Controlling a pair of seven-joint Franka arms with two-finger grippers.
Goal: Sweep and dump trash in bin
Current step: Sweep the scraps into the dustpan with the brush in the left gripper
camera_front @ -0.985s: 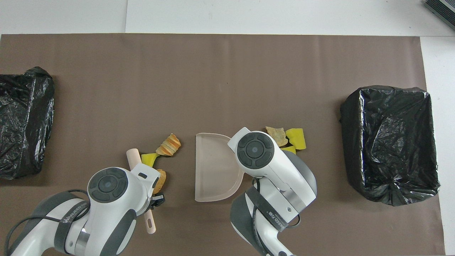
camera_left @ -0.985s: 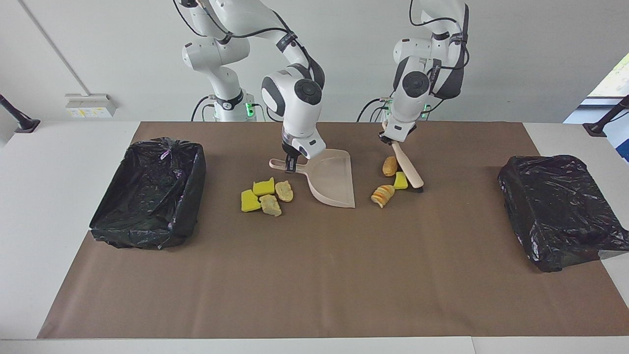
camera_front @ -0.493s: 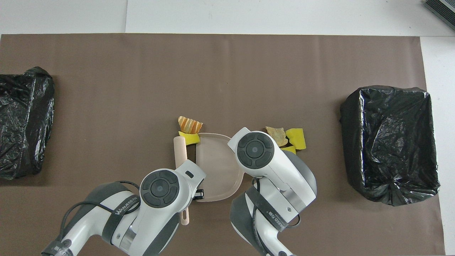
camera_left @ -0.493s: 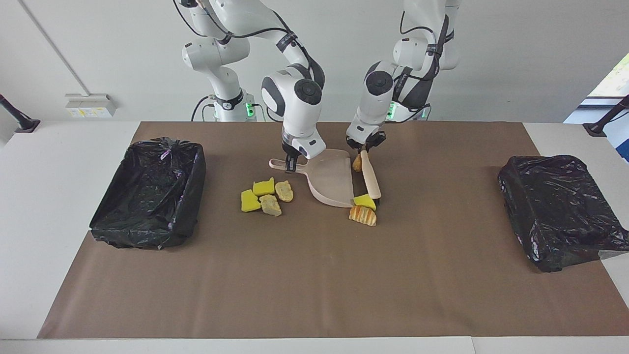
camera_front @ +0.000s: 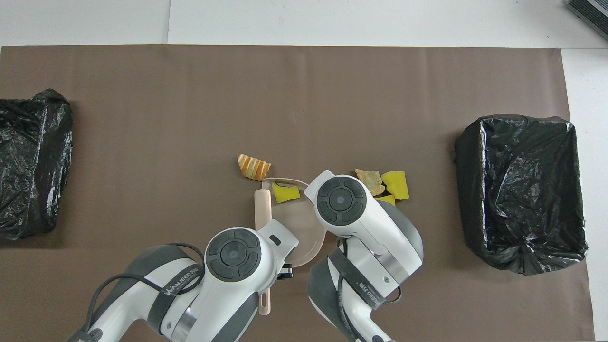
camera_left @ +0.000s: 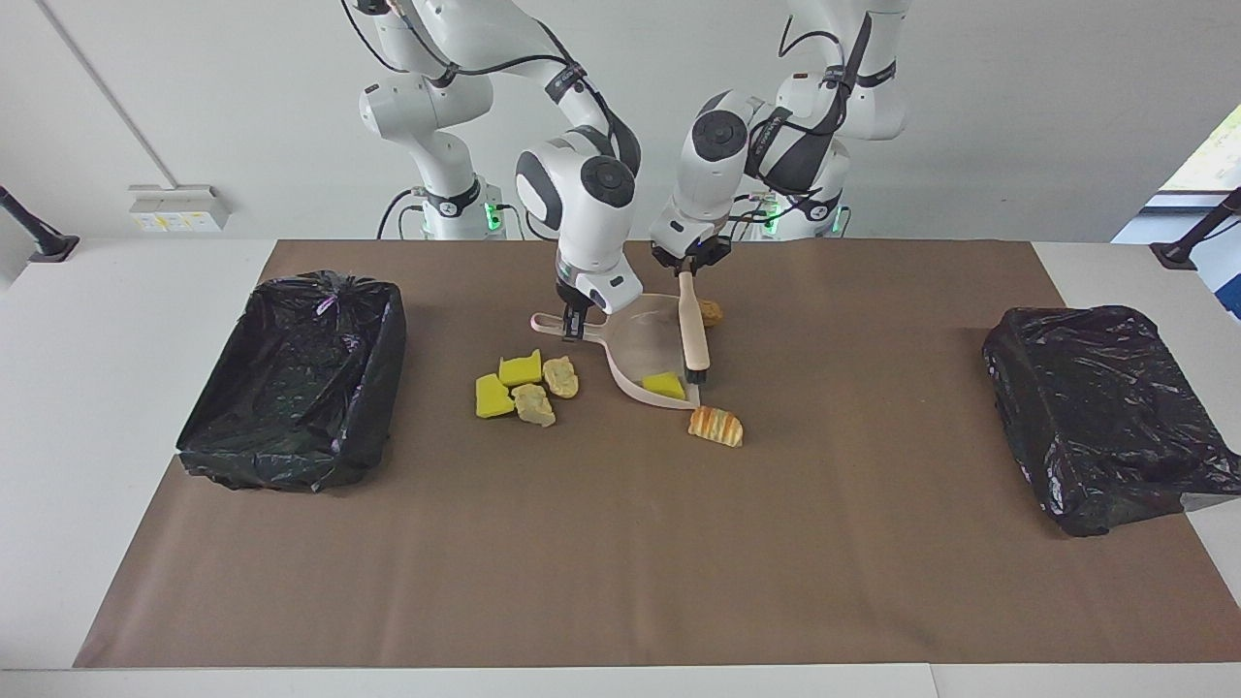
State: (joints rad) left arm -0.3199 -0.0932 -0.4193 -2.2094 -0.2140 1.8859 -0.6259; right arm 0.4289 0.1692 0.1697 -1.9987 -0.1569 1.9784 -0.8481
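My right gripper [camera_left: 574, 325] is shut on the handle of the pale pink dustpan [camera_left: 645, 344], which rests on the mat. My left gripper [camera_left: 686, 264] is shut on the beige brush [camera_left: 692, 330], whose head lies over the pan's open edge. One yellow sponge scrap [camera_left: 663, 385] lies in the pan; it also shows in the overhead view [camera_front: 285, 193]. A striped bread lump [camera_left: 715, 426] lies on the mat just outside the pan. A tan lump [camera_left: 712, 312] sits beside the brush handle. Several more scraps [camera_left: 524, 386] lie beside the pan toward the right arm's end.
A black-lined bin [camera_left: 301, 378] stands at the right arm's end of the brown mat [camera_left: 620, 543]. A second black-bagged bin [camera_left: 1096, 417] stands at the left arm's end.
The left arm swept the brush toward the dustpan. The yellow sponge went into the pan. The striped bread slid to just outside the pan, and the tan lump stayed beside the brush handle.
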